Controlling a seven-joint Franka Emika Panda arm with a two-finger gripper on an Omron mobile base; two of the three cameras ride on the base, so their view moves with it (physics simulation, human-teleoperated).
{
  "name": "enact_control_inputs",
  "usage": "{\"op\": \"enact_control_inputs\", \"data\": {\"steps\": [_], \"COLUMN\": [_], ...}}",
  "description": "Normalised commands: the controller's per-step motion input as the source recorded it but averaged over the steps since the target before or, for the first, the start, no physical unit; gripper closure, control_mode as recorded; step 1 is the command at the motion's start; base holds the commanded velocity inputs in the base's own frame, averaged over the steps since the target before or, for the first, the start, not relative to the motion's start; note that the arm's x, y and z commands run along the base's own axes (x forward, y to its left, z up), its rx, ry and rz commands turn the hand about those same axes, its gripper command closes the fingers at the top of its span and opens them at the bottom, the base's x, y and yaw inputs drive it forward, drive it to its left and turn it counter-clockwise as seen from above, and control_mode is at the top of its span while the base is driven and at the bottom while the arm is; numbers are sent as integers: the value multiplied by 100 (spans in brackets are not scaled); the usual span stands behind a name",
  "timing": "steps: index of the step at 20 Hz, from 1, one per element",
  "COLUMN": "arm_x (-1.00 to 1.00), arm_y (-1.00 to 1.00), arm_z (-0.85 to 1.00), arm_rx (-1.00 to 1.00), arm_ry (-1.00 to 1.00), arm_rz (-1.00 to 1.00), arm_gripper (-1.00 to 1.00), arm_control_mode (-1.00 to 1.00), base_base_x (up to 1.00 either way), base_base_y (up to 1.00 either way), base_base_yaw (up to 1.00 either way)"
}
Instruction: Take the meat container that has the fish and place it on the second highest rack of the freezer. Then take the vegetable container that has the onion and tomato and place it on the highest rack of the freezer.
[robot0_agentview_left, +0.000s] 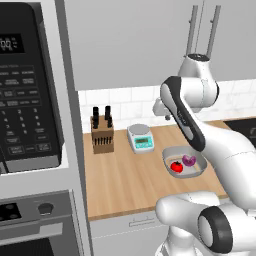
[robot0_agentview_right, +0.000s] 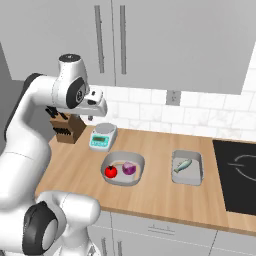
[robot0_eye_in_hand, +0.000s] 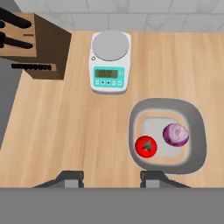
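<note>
Wooden counter (robot0_agentview_right: 165, 197) under grey wall cabinets (robot0_agentview_right: 165, 40), white tiled backsplash (robot0_agentview_right: 200, 116), black cooktop (robot0_agentview_right: 240, 170) at right

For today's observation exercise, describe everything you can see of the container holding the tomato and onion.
The vegetable container is a shallow grey tray with rounded corners, a broad sloping rim and a paler flat floor; it looks like smooth plastic or metal. It sits upright and uncovered on the wooden counter, to the right of the kitchen scale. Inside, a red tomato and a purple onion lie side by side on its floor. The gripper hovers above, not touching it.
</note>
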Motion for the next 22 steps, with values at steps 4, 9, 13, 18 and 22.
{"op": "enact_control_inputs", "data": {"steps": [4,9,13,18,22], "arm_x": [-16,-46,-24,-27,-21], "arm_y": [-24,-73,-66,-80,-96], "arm_z": [0,-13,-25,-27,-20], "arm_rx": [7,13,5,5,8], "arm_ry": [-2,-4,2,1,0], "arm_rz": [0,-1,-8,-12,-17], "arm_gripper": [-100,-100,-100,-100,-100], "arm_control_mode": [-100,-100,-100,-100,-100], "base_base_x": [0,0,0,0,0], "base_base_y": [0,0,0,0,0], "base_base_yaw": [0,0,0,0,0]}}
